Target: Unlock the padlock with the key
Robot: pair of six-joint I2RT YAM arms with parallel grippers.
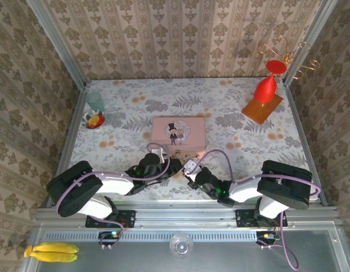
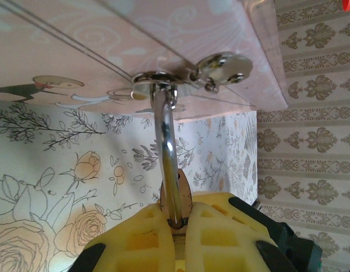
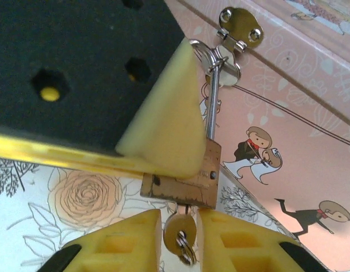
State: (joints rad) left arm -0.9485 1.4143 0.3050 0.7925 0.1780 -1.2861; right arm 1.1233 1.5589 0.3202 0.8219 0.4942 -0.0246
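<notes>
My left gripper (image 2: pixel 178 221) is clamped on the padlock (image 3: pixel 186 182), whose shackle is hooked through the hasp (image 2: pixel 158 79) on the 6 o'clock side of the pink box (image 1: pixel 178 134). My right gripper (image 3: pixel 179 224) flanks the key (image 3: pixel 179 233) just beneath the padlock; I cannot tell whether it pinches yet.

Pink box (image 1: pixel 178 131) with a cartoon couple, brass-yellow padlock (image 3: pixel 192 187), silvery shackle (image 2: pixel 166 141), grey-and-orange floral table (image 1: pixel 237 133), beige damask walls (image 1: pixel 180 34)

The top view looks down from behind the arms (image 1: pixel 101 187) over the whole worktop (image 1: pixel 129 102); both close wrist views share the padlock (image 3: pixel 186 184) on the box (image 3: pixel 288 113).
</notes>
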